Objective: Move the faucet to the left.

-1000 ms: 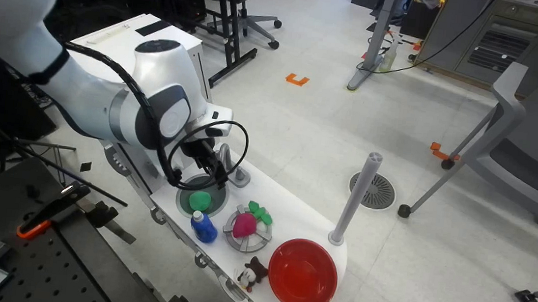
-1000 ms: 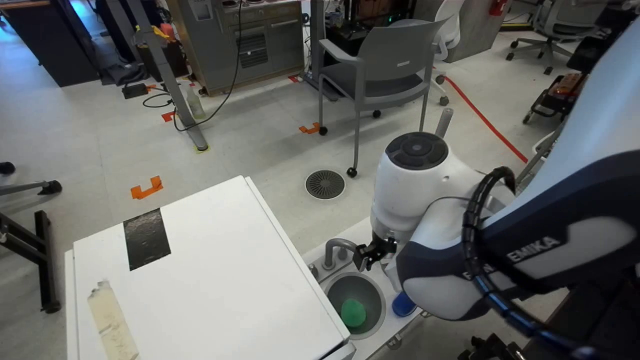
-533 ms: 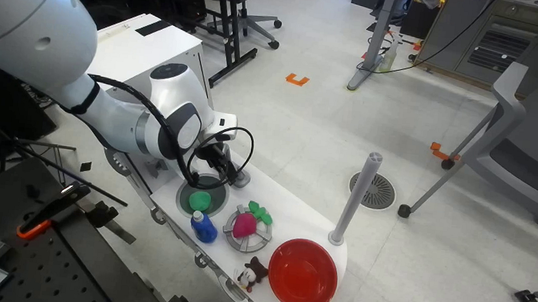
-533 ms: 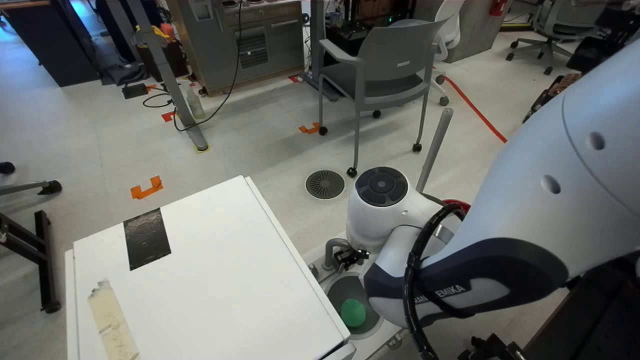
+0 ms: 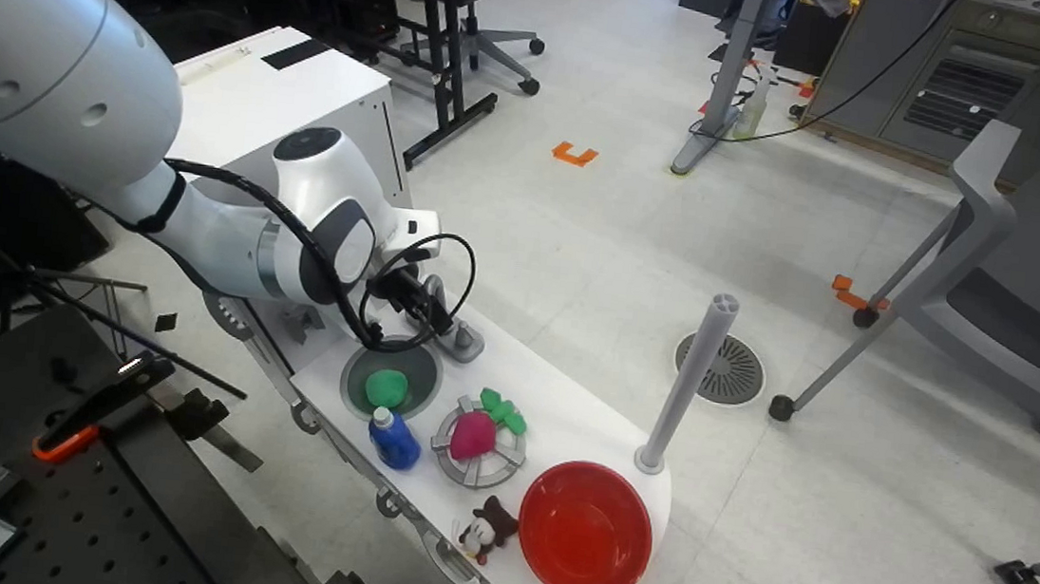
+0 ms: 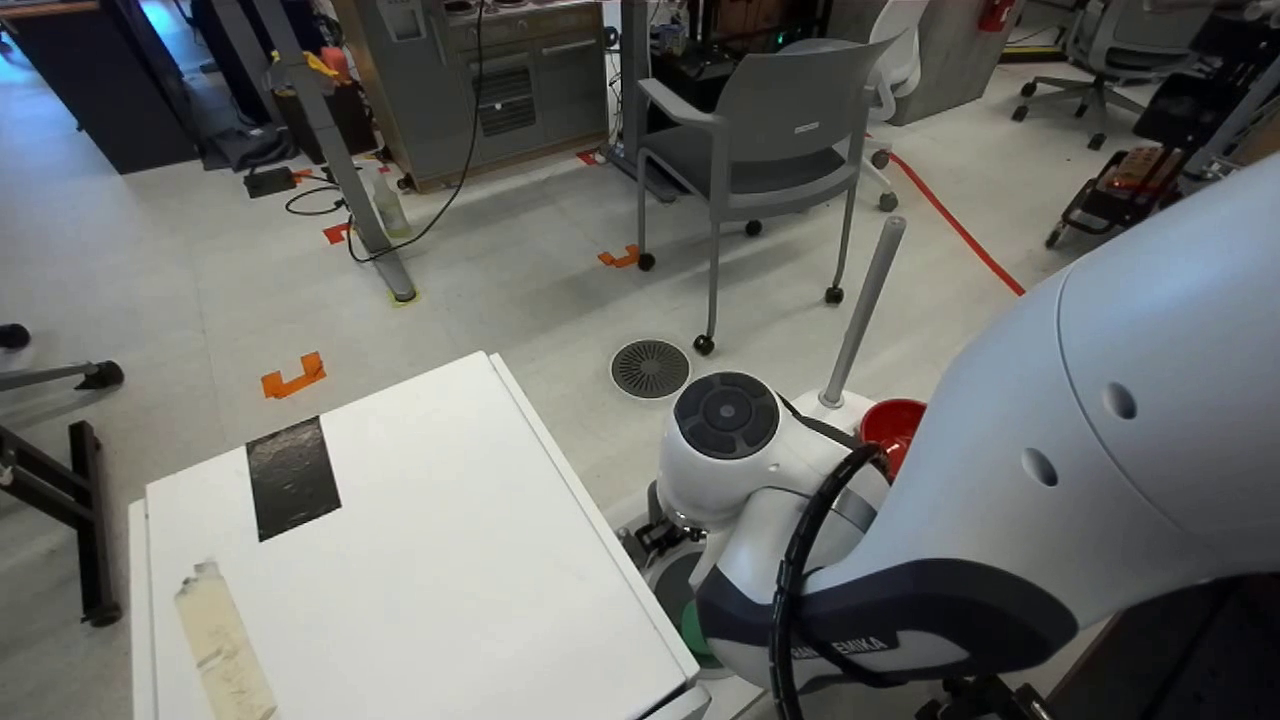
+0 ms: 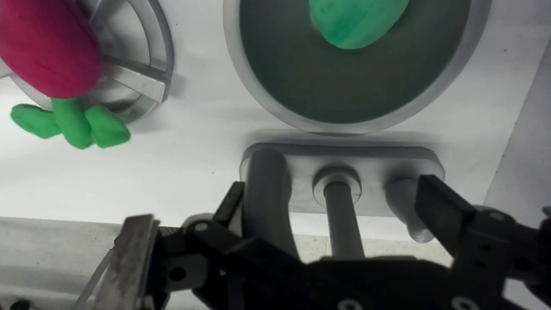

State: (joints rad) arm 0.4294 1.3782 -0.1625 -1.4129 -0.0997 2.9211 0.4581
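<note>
The silver-grey faucet stands on its oblong base beside the sink. In the wrist view the faucet's bent spout (image 7: 267, 185), upright stem and one knob show. The faucet base (image 5: 462, 344) shows in an exterior view, and a piece of the faucet (image 6: 653, 498) shows in an exterior view where the arm hides most of it. My gripper (image 7: 331, 187) is open, with one finger outside the spout and one beside the knob. The spout and stem lie between the fingers. I cannot tell whether a finger touches. The gripper also shows in both exterior views (image 5: 443, 316) (image 6: 655, 538).
The round sink (image 7: 344, 110) holds a green ball (image 5: 386, 388). A blue bottle (image 5: 393, 440), a burner (image 5: 478, 475) with a magenta toy (image 5: 473, 435), a mouse figure (image 5: 485, 525), a red bowl (image 5: 586, 532) and a grey post (image 5: 688, 384) stand nearby. A white cabinet (image 6: 430, 560) adjoins the sink.
The arm has lowered and moved toward the cabinet side, bringing the gripper from beside the faucet to around it. The gripper stays open. The other things have not visibly moved.
</note>
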